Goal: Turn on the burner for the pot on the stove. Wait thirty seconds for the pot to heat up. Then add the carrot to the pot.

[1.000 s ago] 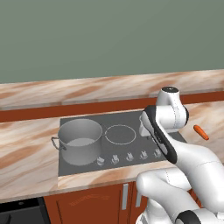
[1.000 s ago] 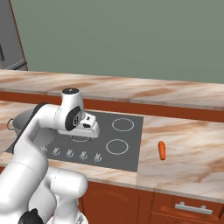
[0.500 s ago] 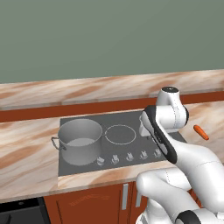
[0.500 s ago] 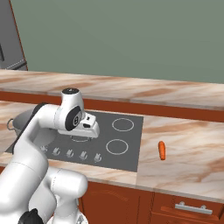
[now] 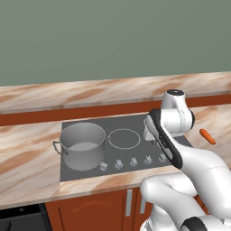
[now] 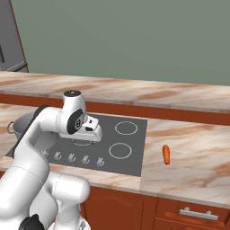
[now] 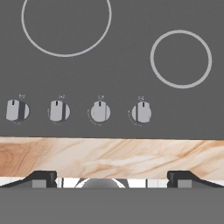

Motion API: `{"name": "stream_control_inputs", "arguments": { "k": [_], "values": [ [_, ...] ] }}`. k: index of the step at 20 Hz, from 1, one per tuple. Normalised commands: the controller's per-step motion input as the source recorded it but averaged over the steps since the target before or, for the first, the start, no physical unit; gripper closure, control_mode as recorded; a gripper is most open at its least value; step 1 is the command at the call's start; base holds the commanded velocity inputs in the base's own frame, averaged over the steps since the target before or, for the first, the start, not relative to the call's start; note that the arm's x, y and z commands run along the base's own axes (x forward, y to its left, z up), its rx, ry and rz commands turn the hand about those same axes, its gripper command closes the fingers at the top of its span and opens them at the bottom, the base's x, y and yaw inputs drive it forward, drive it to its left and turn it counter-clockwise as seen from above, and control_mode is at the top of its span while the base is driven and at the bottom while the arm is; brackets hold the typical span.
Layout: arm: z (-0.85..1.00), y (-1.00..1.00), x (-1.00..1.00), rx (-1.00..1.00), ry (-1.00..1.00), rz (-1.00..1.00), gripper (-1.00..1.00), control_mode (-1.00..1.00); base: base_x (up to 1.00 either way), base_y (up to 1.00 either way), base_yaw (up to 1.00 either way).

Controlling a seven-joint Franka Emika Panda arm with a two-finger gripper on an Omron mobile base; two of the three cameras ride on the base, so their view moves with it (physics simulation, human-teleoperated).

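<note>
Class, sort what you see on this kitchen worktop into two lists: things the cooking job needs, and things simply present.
Needed for the job:
- pot
- stove
- knobs
- carrot
- end effector, open above the knobs

Simply present:
- marble counter
- wooden cabinet fronts
- green wall

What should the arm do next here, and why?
Probably lower the open hand toward the knobs and shift left to the one for the pot; it hovers above the stove, touching nothing, and the carrot lies on the counter.
</note>
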Motion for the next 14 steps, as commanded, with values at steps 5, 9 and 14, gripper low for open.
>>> {"name": "stream_control_inputs", "arguments": {
  "k": [5, 9, 14],
  "values": [
    [0.0, 0.0, 0.0, 0.0, 0.0, 0.0, -1.0, -1.0, 0.0, 0.0, 0.0],
    [0.0, 0.0, 0.0, 0.0, 0.0, 0.0, -1.0, -1.0, 0.0, 0.0, 0.0],
    [0.0, 0.0, 0.0, 0.0, 0.0, 0.0, -1.0, -1.0, 0.0, 0.0, 0.0]
  ]
}}
